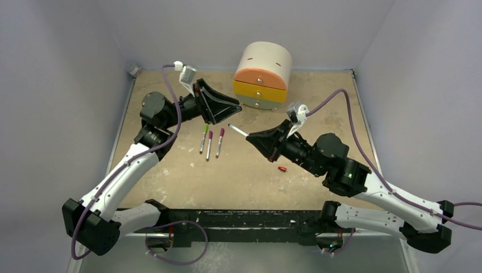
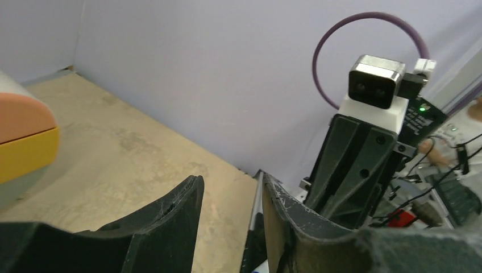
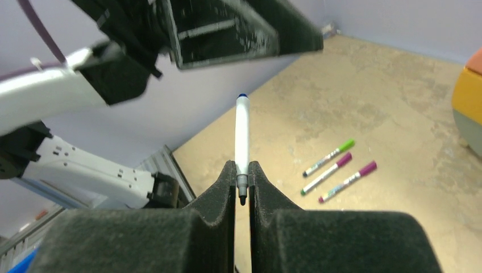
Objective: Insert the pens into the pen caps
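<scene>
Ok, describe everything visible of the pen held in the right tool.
The pen is thin, with a smooth white, plastic-looking barrel, a small blue far end and a dark grey, uncapped nib end. The right tool is shut on it just ahead of the nib. The barrel juts straight out from the tool, in the air above the table. Only the tool touches it.
</scene>
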Available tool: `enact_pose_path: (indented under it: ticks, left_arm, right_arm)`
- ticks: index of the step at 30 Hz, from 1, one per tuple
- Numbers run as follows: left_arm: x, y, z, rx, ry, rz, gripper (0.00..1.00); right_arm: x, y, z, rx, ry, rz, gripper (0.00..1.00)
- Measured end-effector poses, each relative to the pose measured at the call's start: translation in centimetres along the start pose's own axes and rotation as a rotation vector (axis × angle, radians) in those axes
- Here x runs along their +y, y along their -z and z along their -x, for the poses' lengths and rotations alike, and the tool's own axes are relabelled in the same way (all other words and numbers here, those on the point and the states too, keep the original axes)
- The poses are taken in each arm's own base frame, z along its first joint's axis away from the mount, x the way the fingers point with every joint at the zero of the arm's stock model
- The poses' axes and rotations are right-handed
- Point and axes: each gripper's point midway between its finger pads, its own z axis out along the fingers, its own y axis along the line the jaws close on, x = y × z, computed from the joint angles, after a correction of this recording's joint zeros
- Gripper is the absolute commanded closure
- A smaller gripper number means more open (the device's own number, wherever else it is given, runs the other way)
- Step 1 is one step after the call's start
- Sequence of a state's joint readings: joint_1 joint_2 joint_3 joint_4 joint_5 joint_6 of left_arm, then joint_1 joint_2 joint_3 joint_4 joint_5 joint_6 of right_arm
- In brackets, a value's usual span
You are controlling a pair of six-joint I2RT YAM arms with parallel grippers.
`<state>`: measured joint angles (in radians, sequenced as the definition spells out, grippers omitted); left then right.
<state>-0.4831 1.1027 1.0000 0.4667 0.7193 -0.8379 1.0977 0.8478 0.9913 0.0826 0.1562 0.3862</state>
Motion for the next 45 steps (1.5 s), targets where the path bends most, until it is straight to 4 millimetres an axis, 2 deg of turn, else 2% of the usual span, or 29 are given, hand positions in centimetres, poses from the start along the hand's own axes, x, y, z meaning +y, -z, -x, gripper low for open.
enact_pose_path:
  ticks: [3, 5, 9, 13, 17, 21, 25, 32, 37, 41, 45]
  left_arm:
    - [1.0, -0.3, -0.2, 0.067, -0.064, 0.029, 0.58]
    - [1.9, -0.3, -1.0, 0.132, -0.103, 0.043, 0.58]
    - [3.7, 0.7, -4.2, 0.326, -0.189, 0.043, 0.53]
    - [5.0, 2.9, -7.9, 0.545, -0.269, -0.008, 0.53]
    - [4.9, 5.7, -11.0, 0.724, -0.321, -0.117, 0.53]
    - [3.6, 7.8, -12.8, 0.813, -0.325, -0.205, 0.53]
    - [2.5, 8.7, -13.5, 0.828, -0.320, -0.265, 0.53]
    - [1.2, 8.6, -13.5, 0.817, -0.338, -0.306, 0.53]
    - [1.1, 7.9, -13.3, 0.804, -0.340, -0.303, 0.55]
    - [1.0, 7.6, -13.4, 0.804, -0.337, -0.303, 0.61]
    - [1.3, 7.6, -13.8, 0.817, -0.321, -0.283, 0.63]
  right_arm:
    - [-0.6, 0.8, -1.6, 0.068, -0.008, -0.024, 1.00]
    - [-1.0, 1.3, -2.6, 0.115, -0.014, -0.042, 1.00]
    - [-1.8, 2.2, -4.5, 0.206, -0.014, -0.079, 1.00]
    - [-2.1, 2.7, -5.4, 0.274, -0.005, -0.104, 1.00]
    - [-2.3, 3.1, -5.6, 0.313, 0.006, -0.118, 1.00]
    - [-2.3, 3.4, -5.8, 0.341, 0.021, -0.115, 1.00]
    - [-2.0, 3.2, -6.5, 0.374, 0.034, -0.096, 1.00]
    - [-1.4, 2.4, -8.1, 0.435, 0.040, -0.053, 1.00]
    - [-0.8, 1.3, -8.9, 0.451, 0.043, -0.017, 1.00]
    - [-0.6, 0.3, -9.7, 0.464, 0.048, 0.002, 1.00]
    - [-0.6, -0.4, -10.0, 0.462, 0.063, 0.008, 1.00]
